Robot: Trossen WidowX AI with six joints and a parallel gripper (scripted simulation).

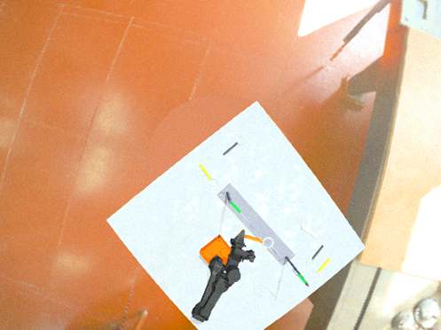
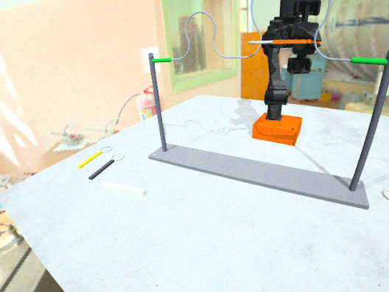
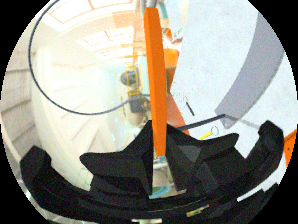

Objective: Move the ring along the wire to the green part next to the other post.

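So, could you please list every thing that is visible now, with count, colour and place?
Base plate: one, grey, on the table.
Posts: two, grey, at the plate's ends.
Wire: one, thin grey, curvy, green parts next to each post.
Ring with orange handle: one, held up at the wire.
Spare ring sticks: four in the top view, two yellow, two dark, on the table.
White bar: one, on the table.
Arm: one, black, on an orange base.
Tool: one, shut on the handle.
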